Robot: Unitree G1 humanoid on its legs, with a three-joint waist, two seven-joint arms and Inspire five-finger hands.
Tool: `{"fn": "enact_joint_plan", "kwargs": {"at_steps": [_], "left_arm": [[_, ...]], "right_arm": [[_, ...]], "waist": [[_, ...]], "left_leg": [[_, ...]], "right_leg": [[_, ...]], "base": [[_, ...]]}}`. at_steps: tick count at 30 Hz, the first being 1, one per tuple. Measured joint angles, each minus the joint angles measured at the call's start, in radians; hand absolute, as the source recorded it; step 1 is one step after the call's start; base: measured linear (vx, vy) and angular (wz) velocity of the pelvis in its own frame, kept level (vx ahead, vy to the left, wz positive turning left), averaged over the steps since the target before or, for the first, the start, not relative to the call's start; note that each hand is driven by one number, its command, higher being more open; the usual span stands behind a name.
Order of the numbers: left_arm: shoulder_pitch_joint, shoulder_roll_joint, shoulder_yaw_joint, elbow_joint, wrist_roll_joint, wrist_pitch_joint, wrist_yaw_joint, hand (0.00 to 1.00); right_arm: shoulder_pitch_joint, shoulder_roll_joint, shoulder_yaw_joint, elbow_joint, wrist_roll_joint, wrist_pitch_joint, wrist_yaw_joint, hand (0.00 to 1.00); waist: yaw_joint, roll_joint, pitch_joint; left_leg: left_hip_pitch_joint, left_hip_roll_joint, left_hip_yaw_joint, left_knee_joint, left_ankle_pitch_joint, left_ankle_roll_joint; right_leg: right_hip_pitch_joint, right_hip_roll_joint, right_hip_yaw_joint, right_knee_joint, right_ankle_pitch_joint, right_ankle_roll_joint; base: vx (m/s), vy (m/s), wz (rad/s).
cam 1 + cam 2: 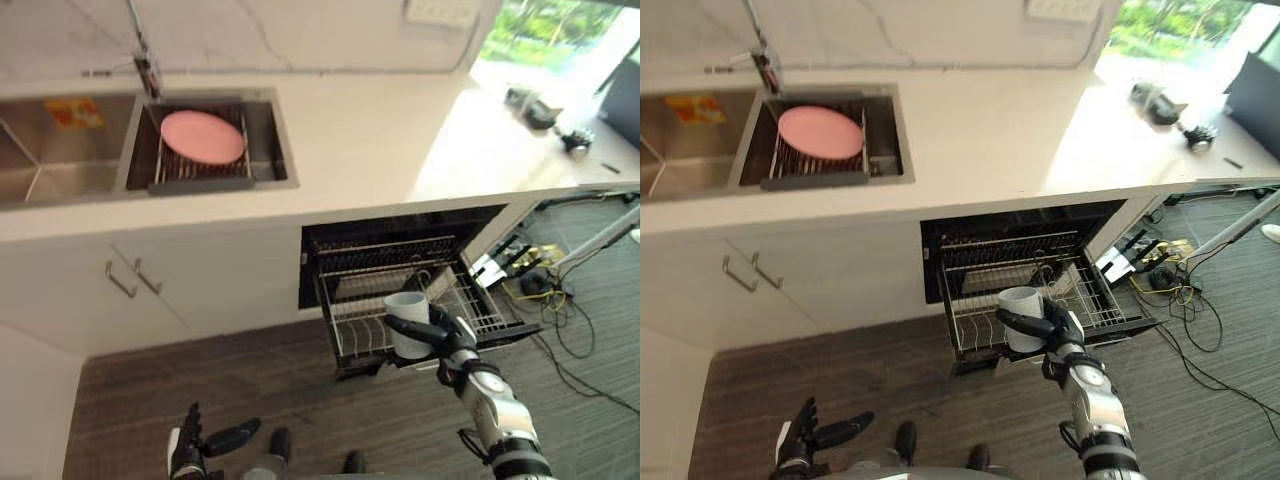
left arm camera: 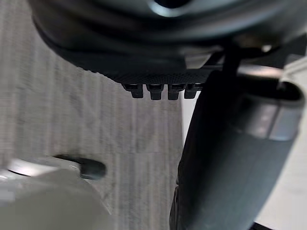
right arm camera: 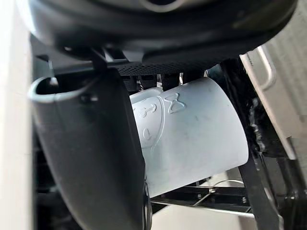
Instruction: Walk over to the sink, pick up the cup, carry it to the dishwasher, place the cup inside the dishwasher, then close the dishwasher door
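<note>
White cup sits upright in the right hand, whose fingers and thumb wrap round its side. Directly under and beyond that hand is the pulled-out wire rack of the open dishwasher. Well off to the hand's left and far beyond it, a pink plate lies in the sink. The left hand is held well above the floor, fingers loosely spread, holding nothing.
</note>
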Motion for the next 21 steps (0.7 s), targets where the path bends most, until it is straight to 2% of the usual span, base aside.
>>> {"fn": "enact_joint_plan", "kwargs": {"at_steps": [3, 7, 11, 15, 16, 20, 21], "left_arm": [[-0.042, 0.020, 0.003, -0.017, -0.013, 0.013, -0.017, 1.00], [-0.057, 0.023, 0.004, -0.059, -0.012, 0.016, -0.024, 1.00], [-0.080, 0.034, -0.011, -0.079, -0.008, 0.003, -0.040, 1.00], [-0.093, 0.036, -0.045, -0.124, -0.008, 0.004, -0.046, 1.00], [-0.094, 0.037, -0.051, -0.131, -0.008, 0.006, -0.049, 1.00], [-0.123, 0.039, -0.084, -0.151, -0.008, 0.036, -0.077, 1.00], [-0.138, 0.039, -0.093, -0.151, -0.009, 0.042, -0.085, 1.00]], "right_arm": [[-0.132, -0.066, 0.003, 0.047, 0.079, -0.001, -0.041, 0.00], [-0.215, -0.138, 0.029, 0.081, 0.116, -0.008, -0.056, 0.00], [-0.242, -0.143, 0.043, 0.108, 0.157, -0.007, -0.050, 0.00], [-0.246, -0.140, 0.052, 0.113, 0.163, 0.006, -0.008, 0.00], [-0.248, -0.137, 0.052, 0.114, 0.163, 0.006, -0.001, 0.00], [-0.282, -0.128, 0.050, 0.139, 0.163, 0.006, 0.015, 0.00], [-0.306, -0.126, 0.049, 0.159, 0.163, 0.007, 0.020, 0.00]], "waist": [[0.025, -0.005, 0.066], [0.051, -0.002, 0.107], [0.077, 0.001, 0.133], [0.106, 0.018, 0.150], [0.111, 0.020, 0.153], [0.129, 0.019, 0.158], [0.131, 0.030, 0.171]], "left_leg": [[-0.069, 0.008, -0.019, 0.074, -0.023, -0.001], [-0.120, 0.022, -0.034, 0.138, -0.049, -0.001], [-0.153, 0.035, -0.054, 0.164, -0.065, -0.008], [-0.182, 0.057, -0.069, 0.198, -0.074, -0.013], [-0.185, 0.061, -0.070, 0.205, -0.077, -0.015], [-0.245, 0.063, -0.070, 0.264, -0.097, -0.027], [-0.263, 0.071, -0.074, 0.289, -0.103, -0.030]], "right_leg": [[-0.032, 0.010, -0.017, 0.013, 0.013, 0.001], [-0.050, 0.024, -0.035, 0.015, 0.037, 0.001], [-0.072, 0.039, -0.062, 0.035, 0.043, 0.001], [-0.090, 0.058, -0.086, 0.057, 0.042, -0.002], [-0.091, 0.062, -0.090, 0.060, 0.039, -0.005], [-0.124, 0.064, -0.116, 0.066, 0.000, -0.058], [-0.132, 0.072, -0.124, 0.071, -0.004, -0.062]], "base": [[-0.08, -0.005, 0.21], [-0.07, 0.023, 0.07], [-0.07, 0.004, 0.08], [-0.05, -0.038, 0.04], [-0.04, -0.051, -0.03], [-0.05, -0.053, -0.01], [-0.07, -0.063, -0.01]]}}
